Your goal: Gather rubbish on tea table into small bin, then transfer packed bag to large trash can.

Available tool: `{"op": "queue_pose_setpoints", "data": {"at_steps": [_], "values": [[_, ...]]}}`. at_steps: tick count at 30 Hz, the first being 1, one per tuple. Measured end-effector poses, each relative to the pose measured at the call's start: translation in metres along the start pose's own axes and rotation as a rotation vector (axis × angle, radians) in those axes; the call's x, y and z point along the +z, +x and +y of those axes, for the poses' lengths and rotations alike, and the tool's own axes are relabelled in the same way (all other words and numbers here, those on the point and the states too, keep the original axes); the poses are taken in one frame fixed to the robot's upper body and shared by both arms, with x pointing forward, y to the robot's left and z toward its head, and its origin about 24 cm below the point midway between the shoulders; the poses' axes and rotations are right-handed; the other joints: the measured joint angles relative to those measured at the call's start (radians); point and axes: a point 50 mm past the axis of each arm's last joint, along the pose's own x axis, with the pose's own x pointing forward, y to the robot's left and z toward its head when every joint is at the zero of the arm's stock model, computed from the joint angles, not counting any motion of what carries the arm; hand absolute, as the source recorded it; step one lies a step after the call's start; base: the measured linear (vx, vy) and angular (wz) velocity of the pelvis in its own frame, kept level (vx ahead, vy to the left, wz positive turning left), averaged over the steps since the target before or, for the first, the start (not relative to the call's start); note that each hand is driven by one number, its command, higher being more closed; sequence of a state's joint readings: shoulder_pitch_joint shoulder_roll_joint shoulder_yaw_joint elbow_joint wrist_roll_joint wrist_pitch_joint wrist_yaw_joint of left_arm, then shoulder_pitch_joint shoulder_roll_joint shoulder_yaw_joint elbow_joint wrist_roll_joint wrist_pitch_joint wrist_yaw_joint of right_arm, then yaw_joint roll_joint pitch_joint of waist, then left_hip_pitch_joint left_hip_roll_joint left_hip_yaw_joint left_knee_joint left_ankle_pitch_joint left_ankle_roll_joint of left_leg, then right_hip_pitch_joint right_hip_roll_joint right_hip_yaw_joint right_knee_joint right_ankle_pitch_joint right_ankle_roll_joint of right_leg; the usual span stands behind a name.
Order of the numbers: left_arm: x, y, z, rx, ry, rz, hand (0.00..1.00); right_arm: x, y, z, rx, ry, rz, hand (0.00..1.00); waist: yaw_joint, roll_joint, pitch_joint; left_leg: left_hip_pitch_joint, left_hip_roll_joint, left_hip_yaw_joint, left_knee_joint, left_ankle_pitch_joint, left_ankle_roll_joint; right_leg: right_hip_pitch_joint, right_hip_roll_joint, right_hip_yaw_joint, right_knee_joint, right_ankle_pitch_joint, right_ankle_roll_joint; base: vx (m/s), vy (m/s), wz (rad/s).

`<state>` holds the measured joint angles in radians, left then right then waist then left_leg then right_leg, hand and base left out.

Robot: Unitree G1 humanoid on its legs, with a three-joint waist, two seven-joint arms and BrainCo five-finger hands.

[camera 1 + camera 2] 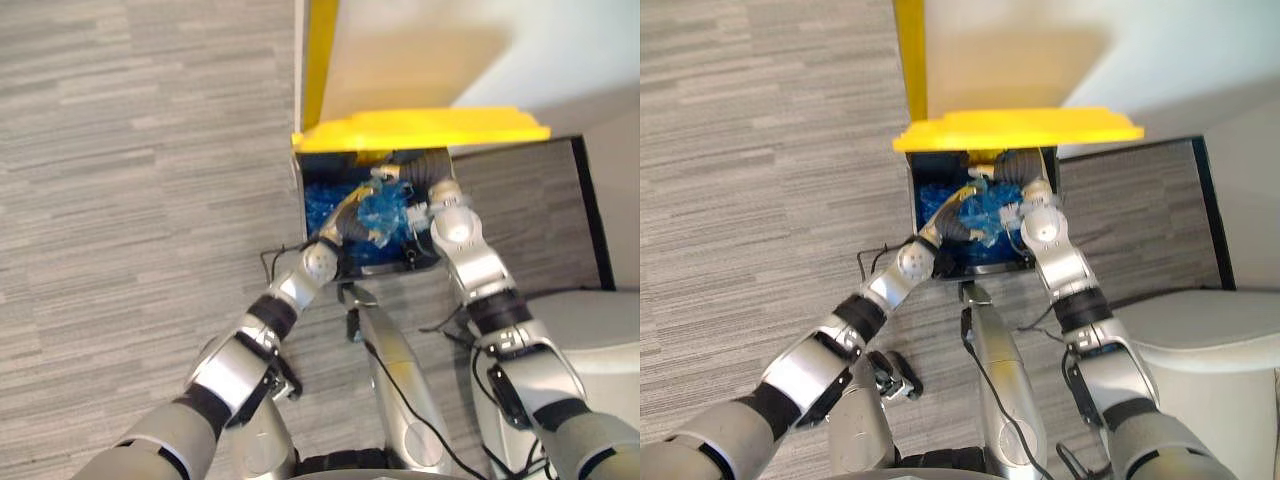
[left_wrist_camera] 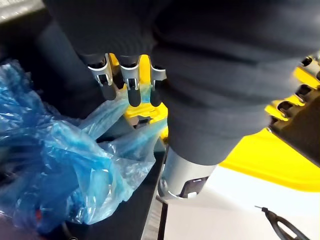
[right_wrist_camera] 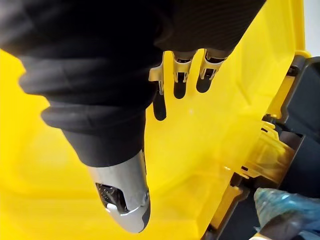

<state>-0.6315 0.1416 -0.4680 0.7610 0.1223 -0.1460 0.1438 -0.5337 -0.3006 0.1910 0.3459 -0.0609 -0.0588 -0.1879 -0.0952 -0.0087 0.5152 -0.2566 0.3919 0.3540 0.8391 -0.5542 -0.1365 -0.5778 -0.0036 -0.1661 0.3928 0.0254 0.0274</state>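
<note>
A dark large trash can (image 1: 300, 205) stands with its yellow lid (image 1: 420, 128) raised. Inside hangs a crumpled blue plastic bag (image 1: 385, 212), above more blue film (image 1: 322, 205) lining the can. My left hand (image 1: 352, 228) reaches into the can's mouth; in its wrist view its fingers (image 2: 130, 85) curl round a stretched strip at the top of the blue bag (image 2: 75, 165). My right hand (image 1: 410, 172) is up under the lid, and its straight fingers (image 3: 180, 82) are over the can's mouth, in front of the lid's yellow underside (image 3: 240, 90), the thumb (image 3: 125, 195) held apart.
The can stands against a white wall with a yellow upright strip (image 1: 320, 50). A dark mat (image 1: 530, 205) lies to the right of the can, with a white rounded object (image 1: 590, 330) at the lower right. Grey carpet (image 1: 130, 200) spreads to the left.
</note>
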Motion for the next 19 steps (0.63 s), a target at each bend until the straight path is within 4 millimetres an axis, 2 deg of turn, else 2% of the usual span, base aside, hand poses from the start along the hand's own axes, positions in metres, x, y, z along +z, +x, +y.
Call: {"op": "queue_pose_setpoints", "data": {"at_steps": [3, 4, 5, 7, 8, 9, 10, 11, 12, 13, 15, 17, 18, 19], "values": [[-0.04, -0.029, 0.012, 0.049, -0.074, 0.093, 0.0, -0.039, -0.031, 0.004, 0.019, 0.001, 0.136, 0.0, 0.01, -0.001, -0.001, 0.088, -0.031, -0.027, -0.055, 0.026, 0.0, 0.102, -0.013, -0.023, -0.02, -0.005, -0.004, 0.02, 0.017, 0.32], [-0.061, -0.046, 0.016, 0.086, -0.115, 0.158, 0.0, -0.055, -0.046, 0.006, 0.03, 0.013, 0.201, 0.0, 0.018, -0.011, -0.008, 0.132, -0.055, -0.028, -0.083, 0.037, 0.007, 0.143, -0.025, -0.018, -0.025, -0.006, -0.006, -0.05, 0.059, 0.2], [-0.084, -0.067, 0.02, 0.125, -0.153, 0.233, 0.0, -0.074, -0.063, 0.01, 0.045, 0.026, 0.279, 0.0, 0.028, -0.029, -0.041, 0.166, -0.087, -0.019, -0.114, 0.049, 0.017, 0.158, -0.041, -0.008, -0.029, -0.005, -0.005, -0.07, 0.071, 0.04], [-0.113, -0.1, 0.023, 0.177, -0.203, 0.337, 0.0, -0.097, -0.089, 0.012, 0.067, 0.019, 0.382, 0.0, 0.031, -0.045, -0.085, 0.194, -0.117, -0.013, -0.134, 0.059, 0.032, 0.182, -0.057, -0.005, -0.048, 0.01, 0.003, -0.08, 0.093, 0.01], [-0.124, -0.115, 0.024, 0.2, -0.222, 0.38, 0.0, -0.106, -0.102, 0.013, 0.085, 0.009, 0.427, 0.0, 0.033, -0.052, -0.096, 0.208, -0.127, -0.008, -0.136, 0.063, 0.04, 0.202, -0.062, -0.004, -0.07, 0.03, 0.001, -0.17, 0.098, -0.27], [-0.145, -0.15, 0.025, 0.254, -0.265, 0.471, 0.0, -0.123, -0.13, 0.015, 0.112, 0.006, 0.516, 0.0, 0.06, -0.068, -0.134, 0.213, -0.121, 0.037, -0.155, 0.08, 0.073, 0.218, -0.066, -0.017, -0.143, 0.105, 0.043, -0.22, 0.077, -0.44], [-0.155, -0.169, 0.023, 0.281, -0.288, 0.525, 0.0, -0.13, -0.144, 0.017, 0.14, -0.006, 0.56, 0.0, 0.061, -0.074, -0.142, 0.217, -0.122, 0.058, -0.17, 0.093, 0.094, 0.205, -0.09, -0.061, -0.067, 0.076, 0.003, -0.28, 0.043, -0.38], [-0.164, -0.187, 0.022, 0.298, -0.297, 0.585, 0.0, -0.14, -0.16, 0.017, 0.157, -0.011, 0.617, 0.0, 0.054, -0.075, -0.148, 0.219, -0.128, 0.056, -0.192, 0.111, 0.102, 0.199, -0.112, -0.091, 0.069, 0.021, -0.037, -0.27, 0.053, -0.08], [-0.174, -0.208, 0.017, 0.314, -0.314, 0.652, 0.0, -0.154, -0.186, 0.017, 0.177, -0.015, 0.712, 0.0, 0.056, -0.069, -0.165, 0.223, -0.137, 0.06, -0.238, 0.142, 0.108, 0.208, -0.131, -0.112, 0.213, -0.054, -0.028, -0.22, 0.045, 0.05], [-0.177, -0.217, 0.016, 0.326, -0.327, 0.679, 0.0, -0.159, -0.198, 0.018, 0.191, -0.017, 0.754, 0.0, 0.056, -0.072, -0.175, 0.23, -0.144, 0.061, -0.268, 0.162, 0.11, 0.218, -0.14, -0.116, 0.271, -0.084, -0.021, -0.09, 0.024, -0.01], [-0.186, -0.248, 0.006, 0.367, -0.388, 0.766, 0.0, -0.17, -0.23, 0.017, 0.192, -0.009, 0.858, 0.0, 0.054, -0.079, -0.221, 0.234, -0.171, 0.073, -0.375, 0.23, 0.116, 0.309, -0.171, -0.113, 0.373, -0.18, 0.01, -0.02, -0.039, -0.09], [-0.189, -0.263, -0.001, 0.397, -0.443, 0.809, 0.0, -0.176, -0.241, 0.015, 0.19, -0.004, 0.904, 0.0, 0.056, -0.085, -0.248, 0.214, -0.181, 0.095, -0.407, 0.265, 0.111, 0.365, -0.196, -0.118, 0.335, -0.233, 0.053, -0.06, -0.105, -0.3], [-0.19, -0.269, -0.008, 0.416, -0.483, 0.832, 0.0, -0.179, -0.248, 0.012, 0.19, -0.009, 0.934, 0.0, 0.057, -0.096, -0.263, 0.212, -0.208, 0.098, -0.452, 0.3, 0.094, 0.374, -0.189, -0.143, 0.243, -0.241, 0.059, -0.09, -0.102, -0.36], [-0.189, -0.27, -0.014, 0.414, -0.505, 0.838, 0.0, -0.181, -0.25, 0.011, 0.188, -0.013, 0.947, 0.0, 0.06, -0.087, -0.276, 0.212, -0.217, 0.102, -0.491, 0.32, 0.091, 0.385, -0.175, -0.144, 0.179, -0.24, 0.058, -0.05, -0.056, -0.22]]}}
